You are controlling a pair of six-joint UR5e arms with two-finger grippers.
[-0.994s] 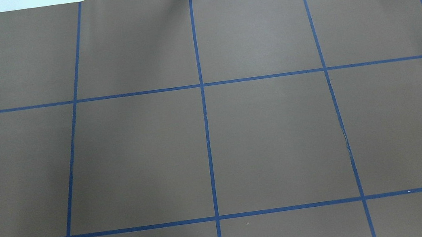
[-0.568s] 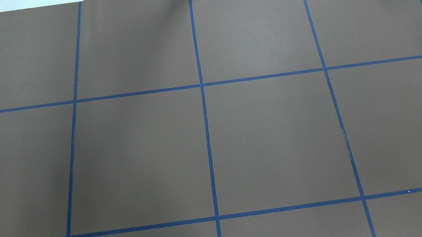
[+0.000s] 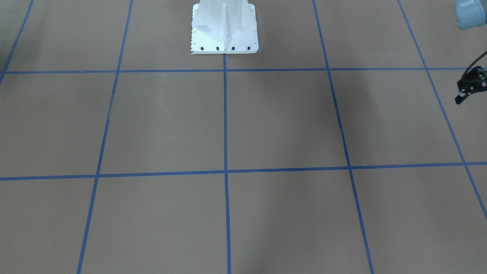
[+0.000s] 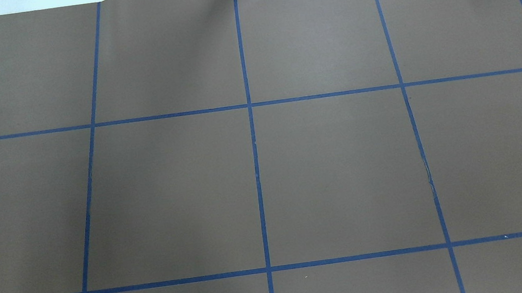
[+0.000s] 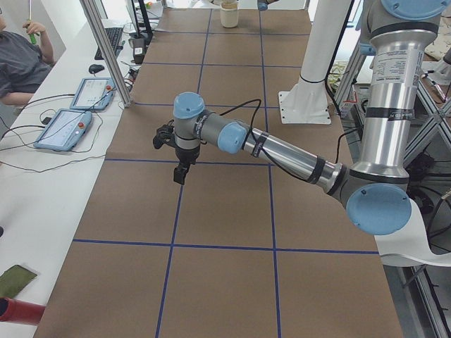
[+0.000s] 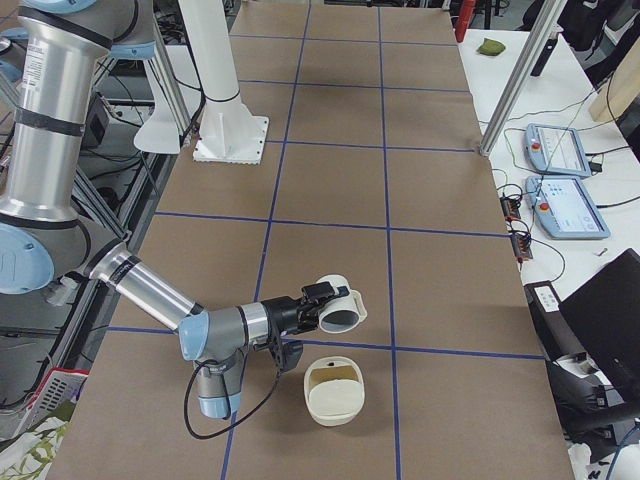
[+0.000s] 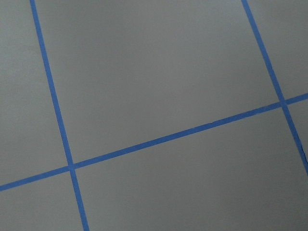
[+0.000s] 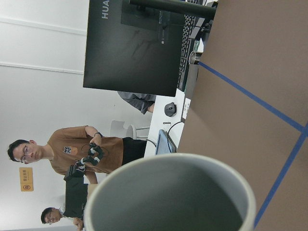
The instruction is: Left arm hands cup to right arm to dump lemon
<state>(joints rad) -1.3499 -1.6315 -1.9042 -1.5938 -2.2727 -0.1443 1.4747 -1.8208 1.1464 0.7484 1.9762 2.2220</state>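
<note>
Over the brown papered table, the grey-and-silver right arm ends in my black right gripper, where the white mug is tipped sideways. A cream bowl sits at the mug's six o'clock. My black left gripper points down. I cannot tell either claw's spread, though the right one is on the mug.

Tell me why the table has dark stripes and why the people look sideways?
Exterior front-facing view: soft, blurry-edged shadows lie in bands across the brown table cover. Right wrist-mounted view: the picture is turned on its side, so the person in brown looks tipped; the cup looms huge, being very close.
</note>
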